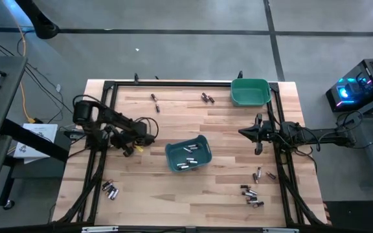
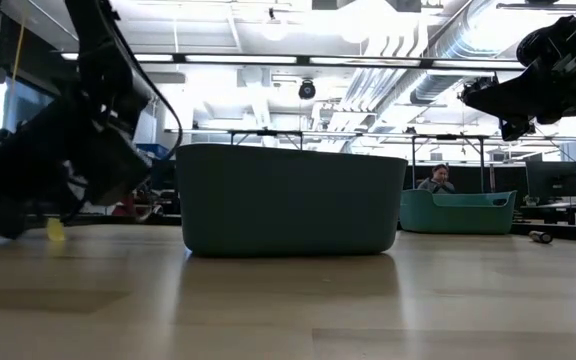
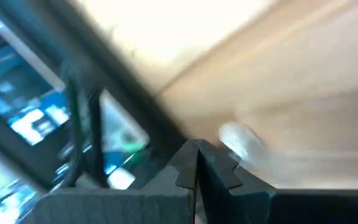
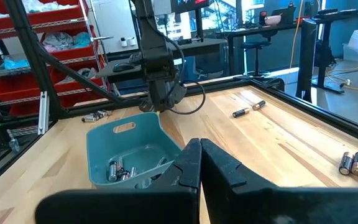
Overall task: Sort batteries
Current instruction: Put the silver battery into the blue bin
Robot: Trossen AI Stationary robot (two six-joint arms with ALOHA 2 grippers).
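Observation:
Small cylindrical batteries lie scattered on the wooden table: a cluster near the right front [image 1: 251, 196], a few at the left front [image 1: 111, 189], others near the far edge [image 1: 206, 98]. Several more lie inside the teal bin [image 1: 188, 155] at mid-table, seen as batteries [image 4: 120, 171] on its floor. My left gripper [image 1: 129, 145] is low over the table just left of that bin, shut [image 3: 197, 152]. My right gripper [image 1: 241, 133] hangs shut above the table, right of the bin [image 4: 199, 149]. My left gripper points slanting down at the wood. A pale blurred blob [image 3: 241, 140], perhaps a battery, lies just beside its shut fingertips. Whether they touch it cannot be told.
A second green bin [image 1: 250, 92] stands at the far right corner. A dark metal frame [image 1: 109, 87] runs around the table's edge. Open wood lies between the two bins and in front of the teal one. A person [image 2: 436, 180] sits in the room beyond.

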